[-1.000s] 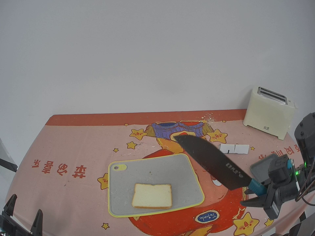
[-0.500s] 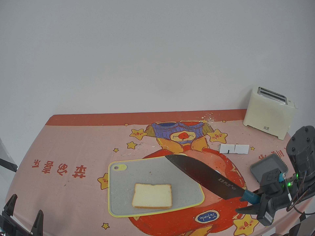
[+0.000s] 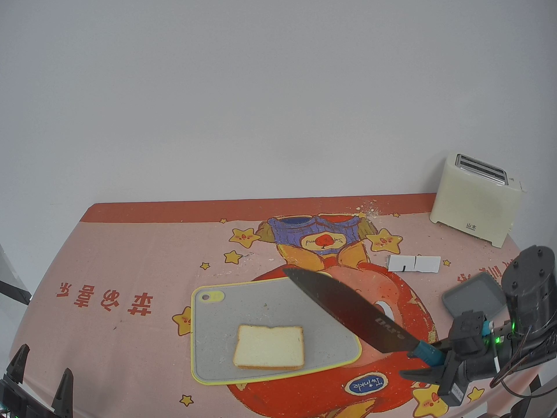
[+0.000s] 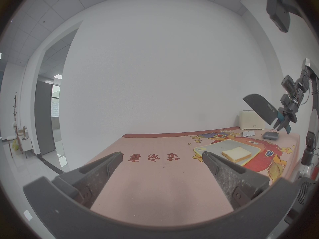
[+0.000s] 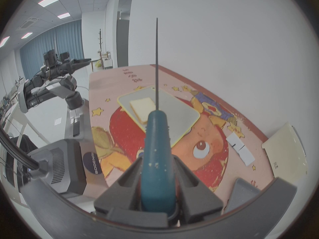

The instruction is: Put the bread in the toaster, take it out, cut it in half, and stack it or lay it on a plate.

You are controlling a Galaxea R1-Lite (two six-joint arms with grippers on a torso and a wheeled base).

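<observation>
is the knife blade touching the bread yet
Apart. The left wrist view shows the knife held in the air by the right gripper, with open space between its blade and the bread on the cutting board.

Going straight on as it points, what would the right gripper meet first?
Likely the grey cutting board: its teal-handled black knife leads, raised above it, seemingly clearing the pale bread slice.

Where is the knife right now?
Head view: the knife is on the robot's right, held by the right gripper, blade slanting in the air over the right edge of the board.
</observation>
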